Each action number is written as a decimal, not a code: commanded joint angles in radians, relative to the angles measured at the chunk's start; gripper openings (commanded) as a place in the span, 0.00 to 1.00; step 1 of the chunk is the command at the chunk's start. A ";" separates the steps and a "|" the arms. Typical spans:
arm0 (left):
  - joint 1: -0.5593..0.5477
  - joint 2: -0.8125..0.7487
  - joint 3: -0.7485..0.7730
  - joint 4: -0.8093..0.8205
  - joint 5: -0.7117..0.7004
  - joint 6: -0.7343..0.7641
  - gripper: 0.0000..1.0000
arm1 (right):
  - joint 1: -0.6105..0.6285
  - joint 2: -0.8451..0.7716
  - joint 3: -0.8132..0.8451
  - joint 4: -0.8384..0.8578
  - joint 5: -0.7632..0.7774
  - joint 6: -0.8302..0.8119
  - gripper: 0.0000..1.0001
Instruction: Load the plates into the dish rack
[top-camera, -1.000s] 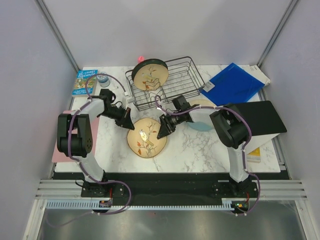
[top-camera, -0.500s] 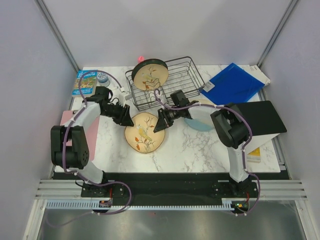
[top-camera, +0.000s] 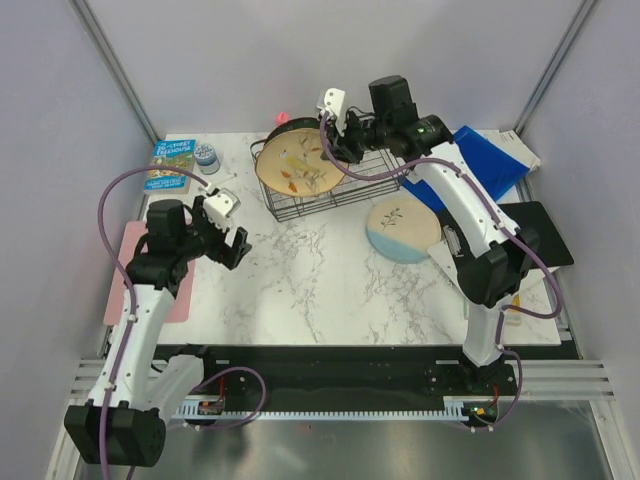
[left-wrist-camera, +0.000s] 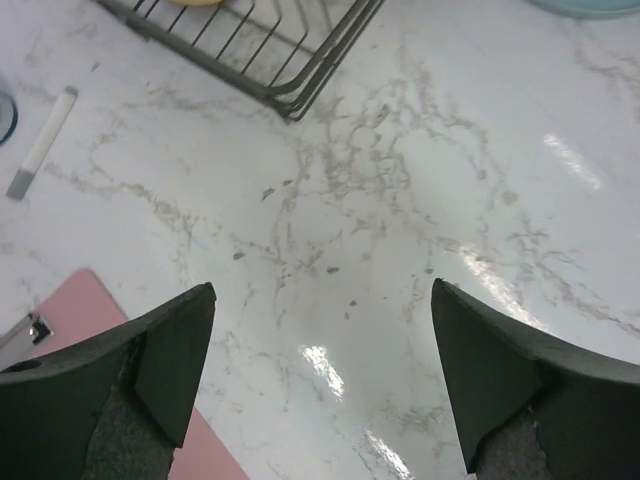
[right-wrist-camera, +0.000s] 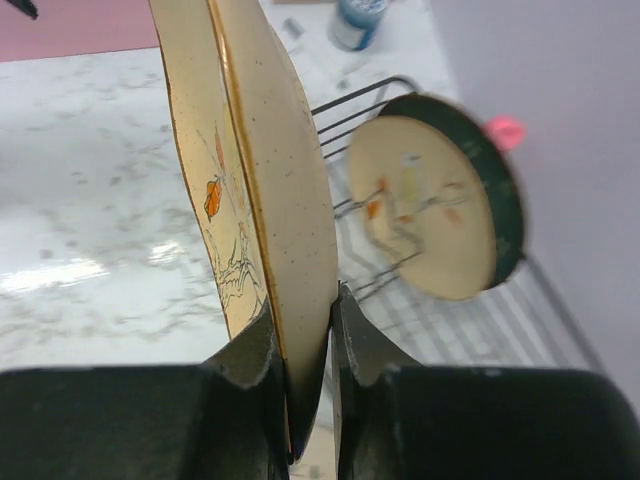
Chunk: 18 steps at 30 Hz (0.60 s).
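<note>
Four plates, folks: tan plate (top-camera: 298, 168), second tan plate (right-wrist-camera: 425, 220), teal plate (right-wrist-camera: 508, 215), light-blue plate (top-camera: 402, 228). And one dish rack (top-camera: 340, 192).

The left arm (top-camera: 148, 292) and right arm (top-camera: 468, 205) match: white shells between chunky black joints. A purple cable (top-camera: 110, 205) loops along each. The fingers (left-wrist-camera: 165, 350) are matte black wedges. Each wrist has a small white block (top-camera: 222, 203), perhaps a camera housing.
</note>
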 joint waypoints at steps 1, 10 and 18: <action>0.010 0.058 -0.106 0.280 -0.308 -0.154 0.95 | 0.009 -0.042 0.070 0.109 0.108 -0.331 0.00; 0.016 0.094 -0.103 0.320 -0.340 -0.192 0.95 | 0.012 -0.004 -0.069 0.441 0.221 -0.577 0.00; 0.016 0.080 -0.163 0.325 -0.276 -0.232 0.94 | 0.018 0.079 0.020 0.462 0.272 -0.655 0.00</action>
